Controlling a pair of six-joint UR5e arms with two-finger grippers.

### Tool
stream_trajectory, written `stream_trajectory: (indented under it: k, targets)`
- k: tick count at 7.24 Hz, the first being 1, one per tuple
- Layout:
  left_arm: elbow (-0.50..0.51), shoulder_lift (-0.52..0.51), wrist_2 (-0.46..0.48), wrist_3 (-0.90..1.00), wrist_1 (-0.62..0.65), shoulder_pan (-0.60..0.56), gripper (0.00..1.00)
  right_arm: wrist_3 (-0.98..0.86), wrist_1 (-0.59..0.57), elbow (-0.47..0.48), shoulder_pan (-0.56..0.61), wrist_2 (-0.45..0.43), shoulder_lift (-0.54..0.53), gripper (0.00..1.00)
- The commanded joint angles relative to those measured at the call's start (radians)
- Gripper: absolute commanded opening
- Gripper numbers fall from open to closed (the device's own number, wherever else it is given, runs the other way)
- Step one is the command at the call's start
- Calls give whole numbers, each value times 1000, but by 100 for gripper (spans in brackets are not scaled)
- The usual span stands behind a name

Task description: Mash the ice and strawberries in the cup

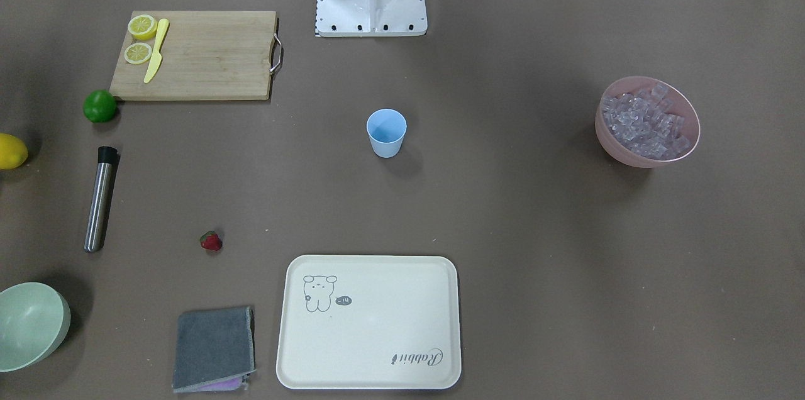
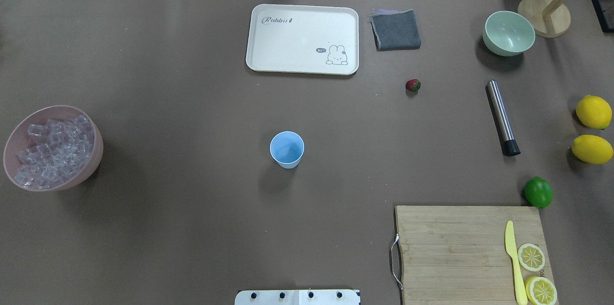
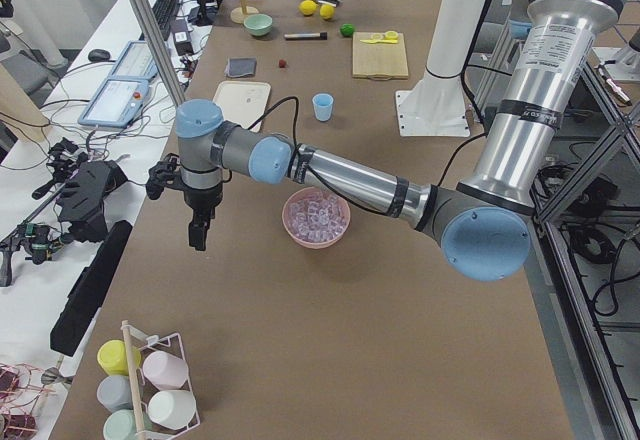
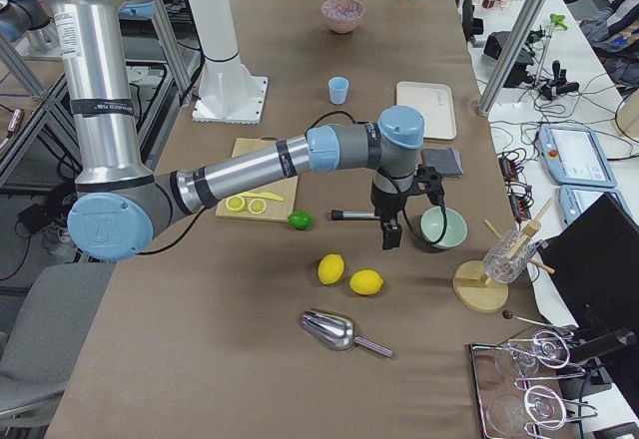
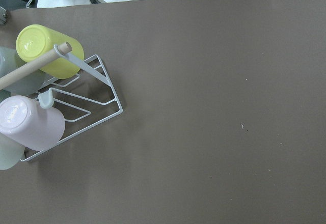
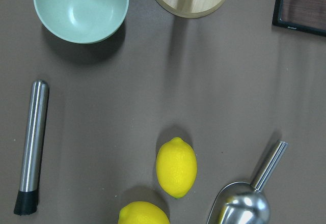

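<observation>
Tray (image 1: 377,337) lies before the cup (image 1: 385,133), strawberry (image 1: 211,241) near muddler (image 1: 100,202); neither left fingers (image 3: 198,232) nor right fingers (image 4: 390,234) grip.

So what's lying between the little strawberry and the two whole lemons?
The steel muddler lies flat between the strawberry and the lemons. The overhead view shows it best.
</observation>
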Motion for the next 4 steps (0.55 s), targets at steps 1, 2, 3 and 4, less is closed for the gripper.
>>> stream_trajectory:
  k: [1, 2, 3, 4]
  targets:
    - [-60, 46, -2, 1, -23, 1, 98, 13, 0, 25, 0, 6, -9, 100]
    - [-67, 58, -2, 4, -90, 14, 98, 15, 0, 44, 0, 4, -12, 100]
    - [-68, 57, -10, 28, -161, 75, 98, 15, 0, 46, 0, 4, -3, 100]
    - [-68, 57, -31, 28, -221, 182, 98, 12, 0, 58, 0, 4, -9, 100]
